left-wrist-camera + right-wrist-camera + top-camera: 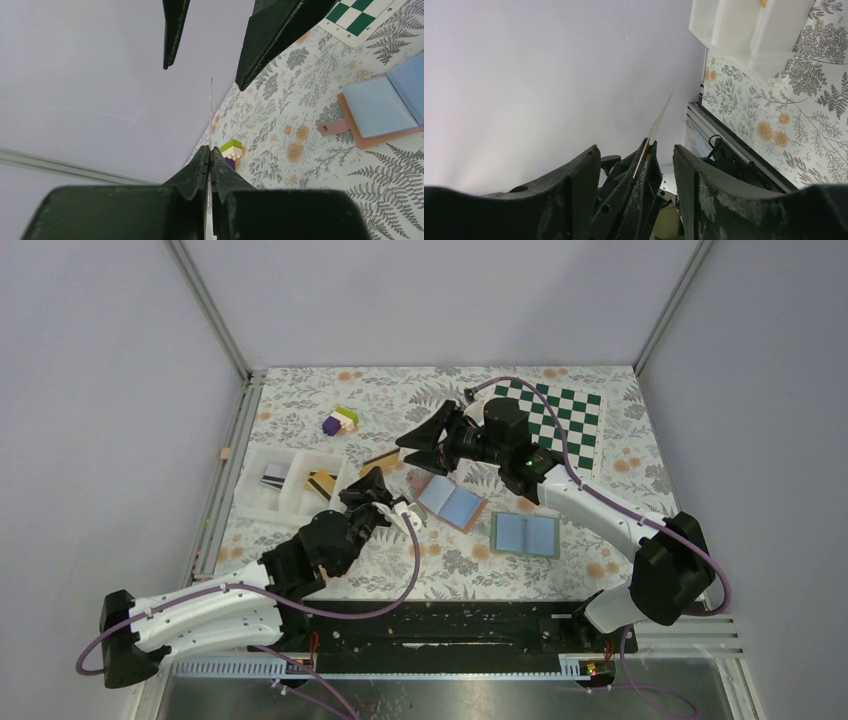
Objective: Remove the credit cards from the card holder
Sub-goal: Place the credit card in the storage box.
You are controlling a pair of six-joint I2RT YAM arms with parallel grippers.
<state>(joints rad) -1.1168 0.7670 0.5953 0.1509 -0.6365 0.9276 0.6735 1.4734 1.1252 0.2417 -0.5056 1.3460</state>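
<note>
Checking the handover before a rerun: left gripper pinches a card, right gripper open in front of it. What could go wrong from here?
1. The left gripper pinches the credit card at one end only; a push from the right gripper could pivot or drop it.
2. The right fingers are only at the card's far end; closing may catch just the edge of the card.

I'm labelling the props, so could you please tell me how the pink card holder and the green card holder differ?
The pink card holder lies turned at an angle; the green card holder lies nearly square. The pink one shows a snap strap; none shows on the green one. Both lie open, showing pale blue pages.
</note>
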